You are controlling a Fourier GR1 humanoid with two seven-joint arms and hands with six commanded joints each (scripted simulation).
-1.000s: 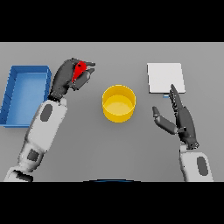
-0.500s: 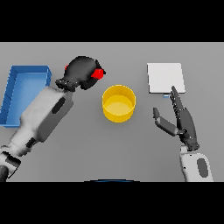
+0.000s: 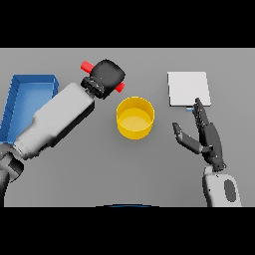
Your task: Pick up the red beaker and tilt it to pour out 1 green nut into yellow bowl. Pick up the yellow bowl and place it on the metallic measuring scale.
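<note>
My left hand (image 3: 106, 76) is shut on the red beaker (image 3: 87, 65), which lies nearly sideways in the grip. Red shows on both sides of the hand, at its upper left and at its lower right (image 3: 120, 88), close to the rim of the yellow bowl (image 3: 135, 117). The bowl stands in the middle of the table, just right of and below that hand. No green nut is visible. The metallic measuring scale (image 3: 188, 88) is a flat pale square at the back right. My right hand (image 3: 207, 138) hovers open below the scale, to the right of the bowl.
A blue bin (image 3: 27, 102) sits at the left edge, partly behind my left forearm (image 3: 57, 119). A small blue tab (image 3: 189, 108) shows at the scale's front edge.
My left hand has lifted the beaker, carried it right toward the bowl and tipped it over sideways. The forearm now looms larger in view. The right hand has stayed still.
</note>
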